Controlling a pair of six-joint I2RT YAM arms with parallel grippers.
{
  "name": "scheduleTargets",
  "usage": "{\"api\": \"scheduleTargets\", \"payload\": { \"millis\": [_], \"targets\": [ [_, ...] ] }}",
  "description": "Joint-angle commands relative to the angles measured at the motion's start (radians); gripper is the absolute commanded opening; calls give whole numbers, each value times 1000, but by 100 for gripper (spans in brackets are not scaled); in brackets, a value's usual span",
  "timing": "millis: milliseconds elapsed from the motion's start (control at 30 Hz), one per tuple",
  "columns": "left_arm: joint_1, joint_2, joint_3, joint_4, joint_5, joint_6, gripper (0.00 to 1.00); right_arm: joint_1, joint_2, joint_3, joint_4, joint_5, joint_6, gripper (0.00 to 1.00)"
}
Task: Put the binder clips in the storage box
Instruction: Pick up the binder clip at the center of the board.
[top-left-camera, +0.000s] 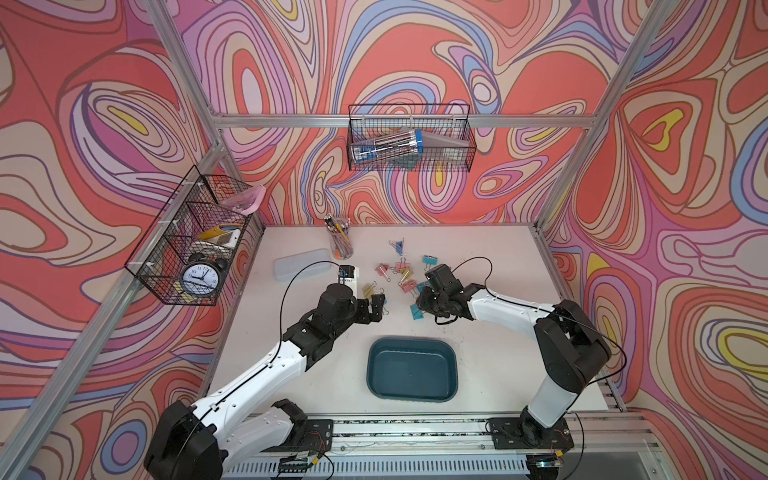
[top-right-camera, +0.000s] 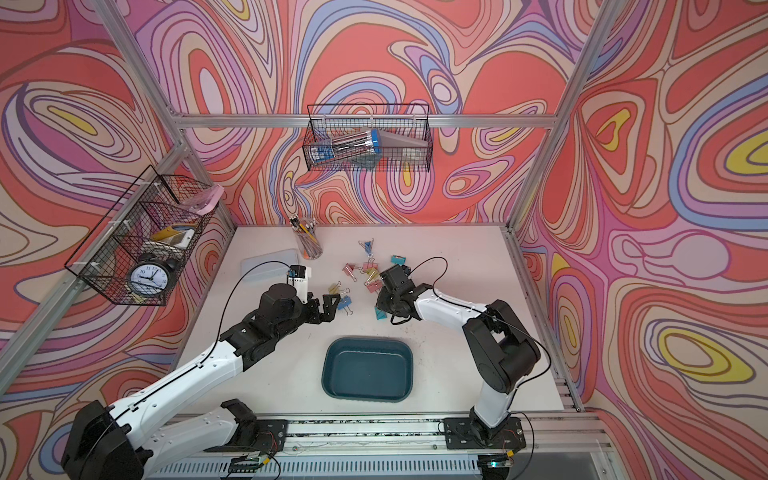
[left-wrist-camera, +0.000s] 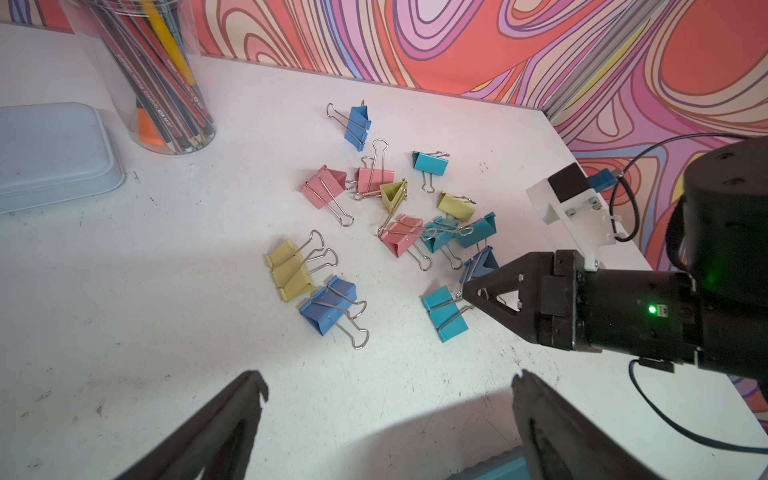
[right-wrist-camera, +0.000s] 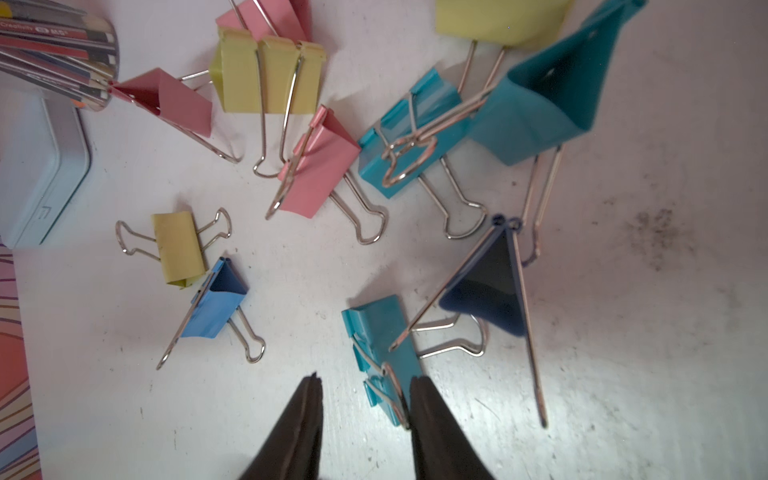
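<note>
Several pastel binder clips (top-left-camera: 401, 272) lie scattered on the white table, seen close up in the left wrist view (left-wrist-camera: 407, 237). The storage box (top-left-camera: 411, 370) (top-right-camera: 368, 370), a dark teal tray, stands empty near the front. My right gripper (right-wrist-camera: 365, 384) is low over a teal clip (right-wrist-camera: 380, 332) (left-wrist-camera: 444, 313). Its jaws stand narrowly apart around the clip's end. One finger touches the clip, and a gap shows at the other finger. My left gripper (left-wrist-camera: 388, 382) (top-left-camera: 374, 309) hangs wide open and empty, just short of a yellow clip (left-wrist-camera: 291, 270) and a blue clip (left-wrist-camera: 330, 303).
A clear cup of pencils (top-left-camera: 341, 243) and a pale flat lidded case (top-left-camera: 301, 264) stand at the back left of the table. Wire baskets hang on the left wall (top-left-camera: 189, 241) and the back wall (top-left-camera: 409, 139). Both arms reach in from the front rail.
</note>
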Motion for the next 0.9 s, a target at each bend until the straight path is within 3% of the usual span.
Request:
{"api": "scheduleTargets", "payload": {
  "millis": [0,200,867],
  "targets": [
    [-2,1,-7,8,6,-7,99,-7,22,-17,32,-5,-11,32],
    [-1,0,-7,8,7,-5,99,-15,56,-31,73,-7,-37,36],
    [0,10,-6,18,8,-10,99,-21,0,-44,87,1,-74,0]
  ]
}}
